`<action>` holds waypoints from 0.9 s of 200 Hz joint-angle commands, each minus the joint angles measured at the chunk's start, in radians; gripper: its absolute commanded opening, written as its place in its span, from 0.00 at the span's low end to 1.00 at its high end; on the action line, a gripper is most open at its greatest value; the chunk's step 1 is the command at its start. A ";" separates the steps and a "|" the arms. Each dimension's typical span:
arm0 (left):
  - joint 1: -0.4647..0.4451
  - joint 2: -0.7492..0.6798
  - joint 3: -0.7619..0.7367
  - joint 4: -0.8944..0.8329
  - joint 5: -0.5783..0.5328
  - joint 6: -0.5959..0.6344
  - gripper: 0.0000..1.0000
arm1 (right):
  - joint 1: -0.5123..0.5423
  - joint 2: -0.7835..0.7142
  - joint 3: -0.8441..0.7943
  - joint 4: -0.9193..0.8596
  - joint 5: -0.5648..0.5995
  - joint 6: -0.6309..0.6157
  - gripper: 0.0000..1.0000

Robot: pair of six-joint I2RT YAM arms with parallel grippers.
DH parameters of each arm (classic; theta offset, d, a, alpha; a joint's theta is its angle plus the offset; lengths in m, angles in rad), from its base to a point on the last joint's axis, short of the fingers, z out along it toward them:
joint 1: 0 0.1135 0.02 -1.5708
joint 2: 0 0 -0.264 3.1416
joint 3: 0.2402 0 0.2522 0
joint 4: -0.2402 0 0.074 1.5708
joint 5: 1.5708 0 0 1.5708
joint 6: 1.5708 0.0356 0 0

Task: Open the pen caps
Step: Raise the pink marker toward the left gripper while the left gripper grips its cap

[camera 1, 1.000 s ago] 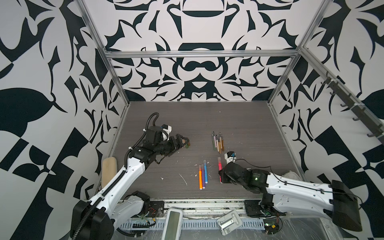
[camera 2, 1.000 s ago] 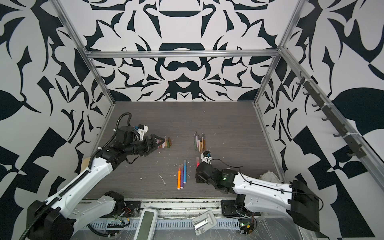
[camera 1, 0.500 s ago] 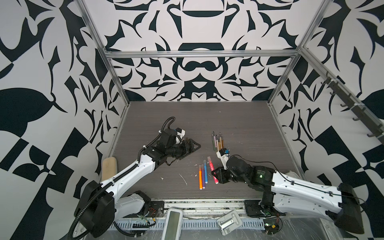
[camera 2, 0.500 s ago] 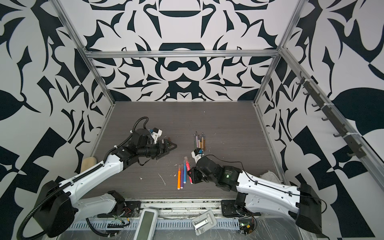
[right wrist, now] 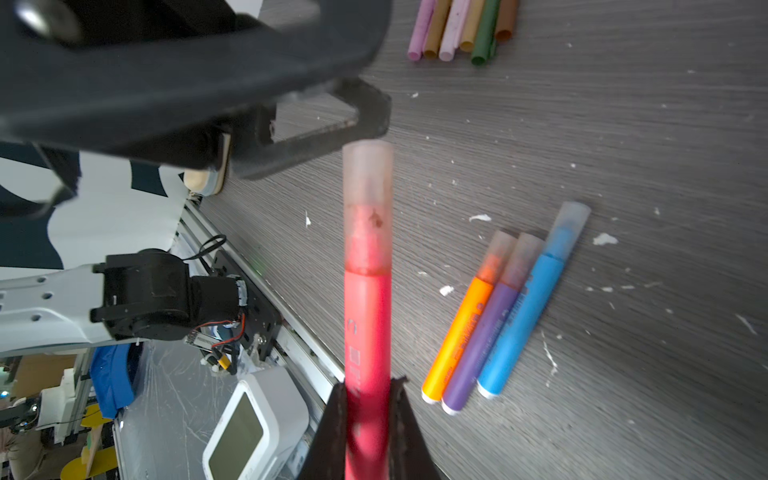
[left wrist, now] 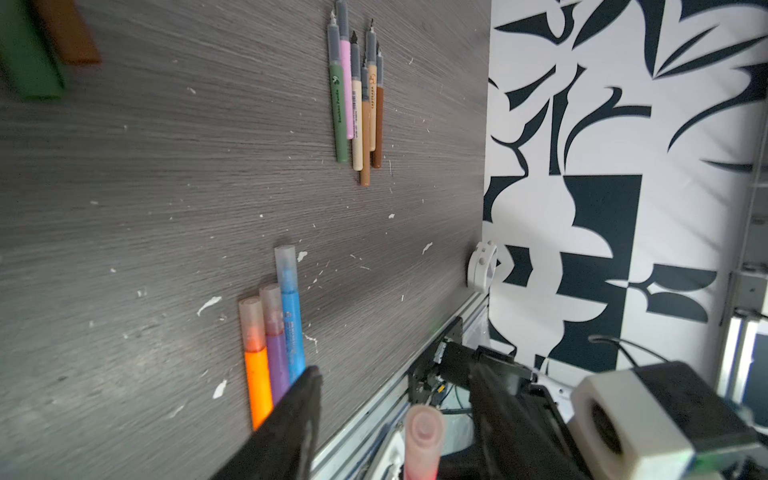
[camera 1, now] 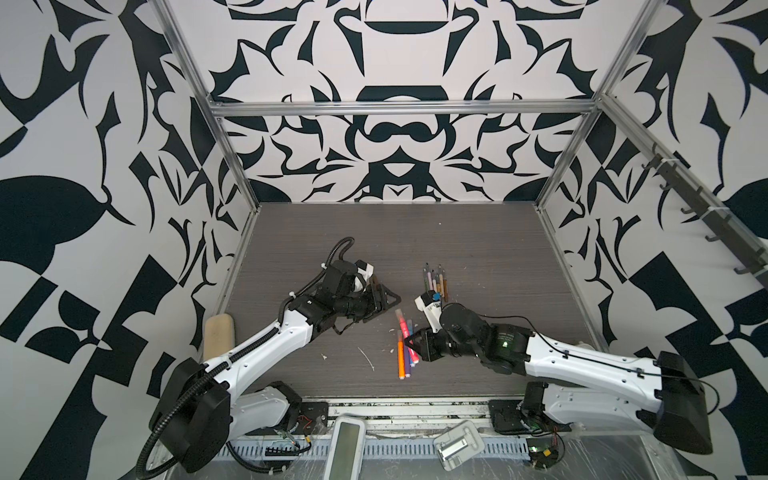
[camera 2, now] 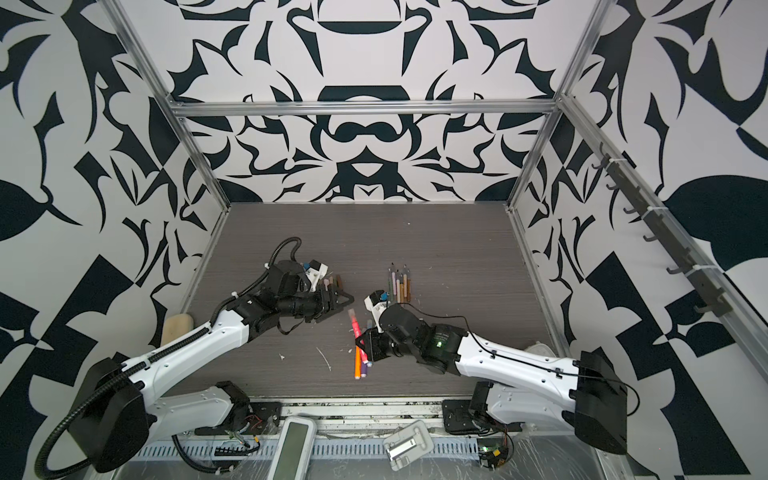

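- the right gripper [right wrist: 370, 384] has its two black wedge-shaped jaws clamped tight on the smooth round barrel of the pink pen [right wrist: 368, 316], low on the barrel. in both top views the pen sticks out of the gripper above the table, clear of the surface.
- the pen's cap [right wrist: 368, 187] is on the pen: a frosted, see-through plastic cylinder with a flat end, stained reddish inside.
- the left gripper [left wrist: 395, 374] holds nothing. its matte black fingers are spread, one on each side of the cap's end, with clear space around the cap.
- three capped pens [right wrist: 486, 340] lie flat on the table, side by side and touching, next to the right gripper. they have glossy orange, purple and blue barrels and the same frosted caps.
- the uncapped pens [left wrist: 357, 104] lie in a tight bundle farther back on the table. they are slimmer, with green, pink, cream, tan and brown barrels, grey necks and dark pointed tips.
- the loose caps [right wrist: 461, 29] are short hollow tubes in pink, tan, green and brown. they lie in a touching row on the table just behind the left gripper.
- the table [camera 1: 478, 249] is matte dark grey with a fine straight wood grain, scattered with small white flecks [right wrist: 604, 239].
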 commanded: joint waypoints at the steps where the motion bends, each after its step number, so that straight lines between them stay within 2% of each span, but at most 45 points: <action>1: -0.011 0.010 -0.001 0.015 0.023 0.002 0.53 | -0.010 0.004 0.061 0.030 -0.003 -0.026 0.00; 70: -0.027 0.025 0.004 0.049 0.035 -0.009 0.37 | -0.052 0.033 0.102 0.002 -0.036 -0.044 0.00; 132: -0.028 0.037 0.008 0.062 0.067 -0.009 0.00 | -0.054 0.031 0.096 0.012 -0.030 -0.036 0.00; 174: -0.030 0.027 -0.002 0.068 0.069 -0.013 0.00 | -0.055 0.014 0.094 0.002 -0.007 -0.030 0.00; 180: -0.030 0.025 -0.004 0.071 0.069 -0.015 0.06 | -0.055 0.014 0.096 0.001 -0.007 -0.029 0.00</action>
